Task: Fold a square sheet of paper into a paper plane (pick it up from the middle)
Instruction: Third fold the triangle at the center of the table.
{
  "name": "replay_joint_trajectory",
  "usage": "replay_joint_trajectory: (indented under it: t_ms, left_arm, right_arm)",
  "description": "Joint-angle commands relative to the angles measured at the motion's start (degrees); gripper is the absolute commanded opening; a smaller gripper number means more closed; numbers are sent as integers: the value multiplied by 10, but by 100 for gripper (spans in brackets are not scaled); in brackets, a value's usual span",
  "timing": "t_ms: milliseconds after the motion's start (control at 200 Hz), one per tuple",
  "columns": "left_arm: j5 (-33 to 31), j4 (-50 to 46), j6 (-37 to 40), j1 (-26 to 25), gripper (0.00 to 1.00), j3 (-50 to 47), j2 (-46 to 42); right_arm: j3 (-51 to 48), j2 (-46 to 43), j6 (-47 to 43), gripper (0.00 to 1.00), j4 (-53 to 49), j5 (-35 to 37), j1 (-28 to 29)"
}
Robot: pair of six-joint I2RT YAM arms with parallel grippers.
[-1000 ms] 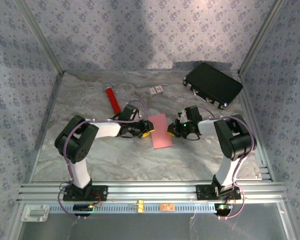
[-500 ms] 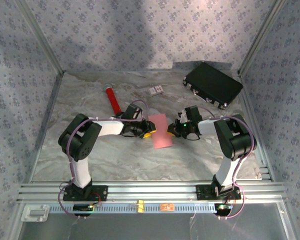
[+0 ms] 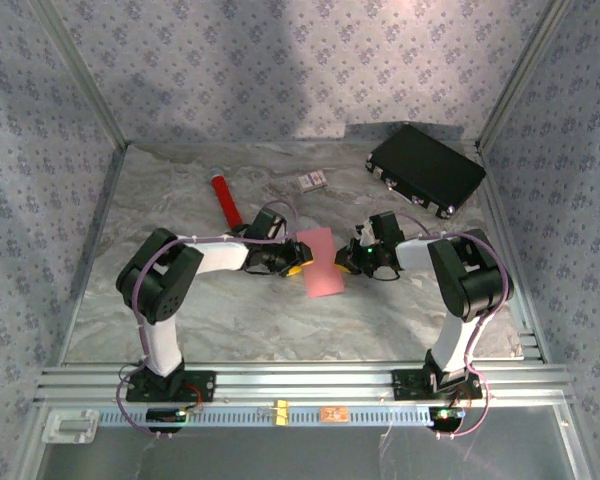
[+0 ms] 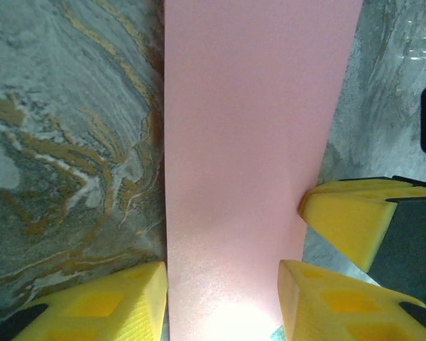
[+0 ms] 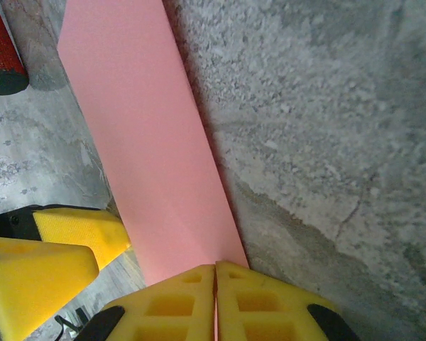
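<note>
Red and glossy, a cylinder [image 3: 225,200] lies on the marbled table [image 3: 180,310] at far left. Next comes the left gripper [image 3: 296,262], its yellow fingers [image 4: 99,305] apart and standing either side of the sheet of paper [image 3: 322,262], a pink-red strip lying flat mid-table between the two arms. On the sheet's right edge the right gripper [image 5: 214,273] is pinched closed on the paper. Well beyond, at far right, sits a black case [image 3: 426,168].

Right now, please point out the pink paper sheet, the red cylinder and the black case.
pink paper sheet [image 3: 319,262]: top external view, middle of its face.
red cylinder [image 3: 225,201]: top external view, middle of its body.
black case [image 3: 426,168]: top external view, centre of its lid.
</note>
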Motion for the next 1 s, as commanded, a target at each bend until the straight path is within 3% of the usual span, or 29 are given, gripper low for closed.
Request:
replay_joint_trajectory:
  t_ms: [0, 160, 445, 994]
  left_arm:
    - [-16, -31, 9, -1, 45, 2, -8]
    - [-30, -46, 17, -7, 45, 8, -11]
    - [16, 1, -6, -8, 42, 6, 18]
    - [24, 52, -25, -6, 40, -7, 13]
  right_arm:
    - [-17, 8, 3, 10, -59, 38, 0]
    - [-17, 8, 4, 10, -56, 38, 0]
    - [-17, 8, 5, 10, -58, 38, -1]
    - [-23, 8, 4, 10, -55, 40, -1]
